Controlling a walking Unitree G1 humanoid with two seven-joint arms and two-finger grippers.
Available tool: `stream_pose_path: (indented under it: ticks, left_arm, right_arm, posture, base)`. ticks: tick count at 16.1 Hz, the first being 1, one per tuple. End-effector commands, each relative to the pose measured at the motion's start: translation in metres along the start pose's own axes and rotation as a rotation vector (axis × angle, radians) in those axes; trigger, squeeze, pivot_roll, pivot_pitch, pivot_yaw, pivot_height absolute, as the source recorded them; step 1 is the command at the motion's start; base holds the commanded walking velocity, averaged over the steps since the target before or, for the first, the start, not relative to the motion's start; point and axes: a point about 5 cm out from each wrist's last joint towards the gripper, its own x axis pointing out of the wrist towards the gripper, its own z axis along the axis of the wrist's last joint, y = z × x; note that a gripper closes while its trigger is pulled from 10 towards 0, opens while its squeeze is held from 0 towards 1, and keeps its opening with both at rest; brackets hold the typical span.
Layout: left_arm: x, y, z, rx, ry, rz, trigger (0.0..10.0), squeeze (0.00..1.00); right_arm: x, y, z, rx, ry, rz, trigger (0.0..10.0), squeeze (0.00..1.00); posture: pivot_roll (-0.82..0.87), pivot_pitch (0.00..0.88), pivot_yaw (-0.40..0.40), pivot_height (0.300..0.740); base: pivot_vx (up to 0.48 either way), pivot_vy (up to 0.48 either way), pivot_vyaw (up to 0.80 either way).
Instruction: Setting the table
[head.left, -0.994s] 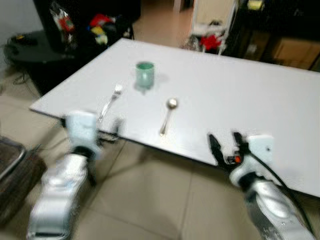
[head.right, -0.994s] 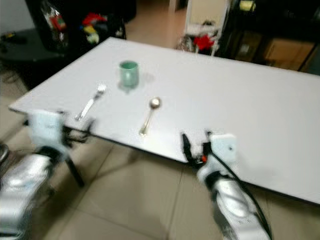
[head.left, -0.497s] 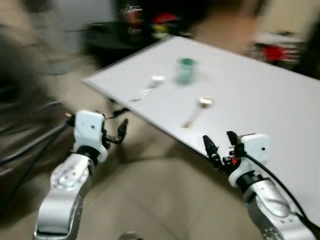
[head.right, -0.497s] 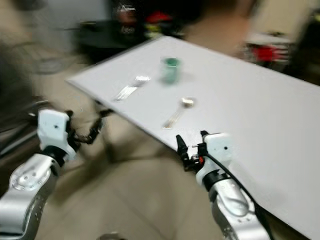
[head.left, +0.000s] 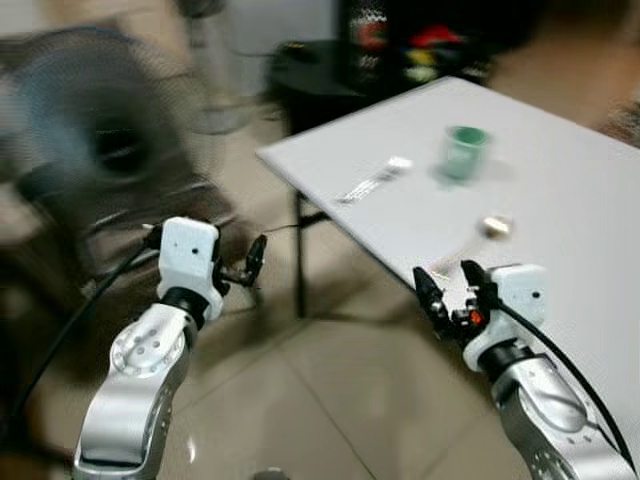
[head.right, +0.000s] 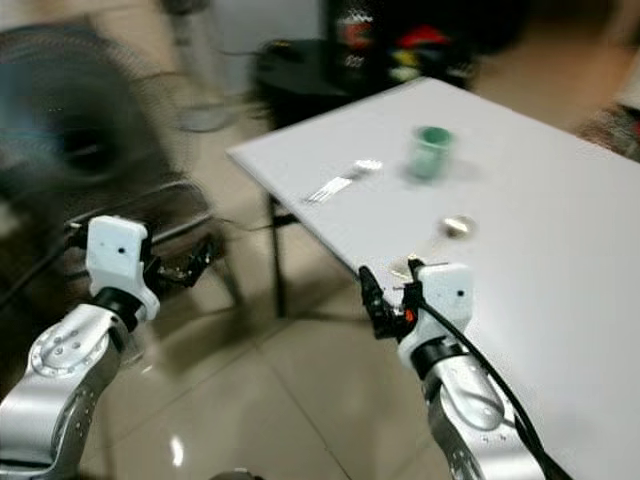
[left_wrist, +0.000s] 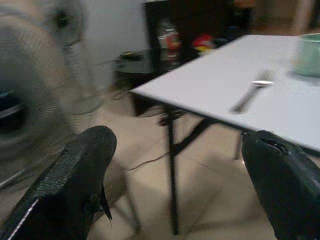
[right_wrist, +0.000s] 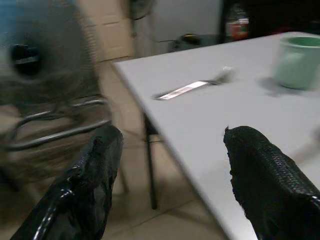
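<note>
A white table (head.left: 560, 190) stands to my right, blurred by motion. On it are a green cup (head.left: 465, 152), a fork (head.left: 372, 181) near the left edge and a spoon (head.left: 493, 227) near the front edge. My left gripper (head.left: 243, 274) is open and empty, held over the floor left of the table. My right gripper (head.left: 449, 293) is open and empty, level with the table's front edge below the spoon. The right wrist view looks across the tabletop at the fork (right_wrist: 192, 88) and the cup (right_wrist: 297, 62). The left wrist view has the fork (left_wrist: 251, 92) too.
A large standing fan (head.left: 100, 130) and a metal frame (head.left: 150, 215) are at the left. A low black round table (head.left: 325, 70) with coloured clutter behind it stands beyond the table's corner. Shiny tiled floor (head.left: 330, 400) lies below my arms.
My view has swung to the left, so the table now sits at the right of the picture and the fan has come into view. Both grippers stay raised and open.
</note>
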Motion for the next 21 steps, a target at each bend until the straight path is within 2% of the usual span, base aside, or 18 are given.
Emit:
stream_pose_path:
  ticks: [1, 4, 6, 9, 15, 21]
  left_arm:
    - [0.001, 0.004, 0.000, 0.015, 0.008, 0.025, 10.0, 0.00]
    - [0.000, 0.004, 0.002, 0.048, 0.007, 0.009, 10.0, 0.00]
    - [0.000, 0.008, 0.001, 0.034, 0.007, 0.043, 10.0, 0.00]
    - [0.002, 0.002, 0.005, 0.026, -0.016, 0.020, 10.0, 0.00]
    - [-0.004, 0.007, 0.005, 0.006, -0.013, 0.019, 10.0, 0.00]
    - [-0.003, 0.012, 0.006, 0.026, -0.010, -0.006, 10.0, 0.00]
  right_arm:
    - [0.002, 0.004, 0.003, 0.014, -0.009, 0.022, 10.0, 0.00]
    - [0.001, 0.009, 0.002, 0.047, -0.005, 0.063, 10.0, 0.00]
    - [0.002, 0.008, 0.001, 0.065, -0.007, 0.056, 10.0, 0.00]
    - [0.005, 0.009, 0.002, 0.056, -0.004, 0.097, 10.0, 0.00]
    - [0.008, 0.014, -0.001, 0.056, 0.007, 0.145, 10.0, 0.00]
    - [0.009, 0.018, -0.002, 0.061, 0.004, 0.146, 10.0, 0.00]
  posture:
    - [0.01, 0.000, 0.008, 0.740]
    - [0.02, 0.000, 0.007, 0.740]
    - [0.02, 0.000, 0.001, 0.740]
    - [0.03, 0.000, 0.008, 0.740]
    - [0.04, 0.000, -0.008, 0.740]
    - [0.04, 0.000, 0.021, 0.740]
  base:
    - [0.000, 0.000, 0.80]
    - [0.000, 0.000, 0.80]
    - [0.000, 0.000, 0.80]
    - [0.000, 0.000, 0.80]
    - [0.000, 0.000, 0.80]
    - [0.280, 0.000, 0.80]
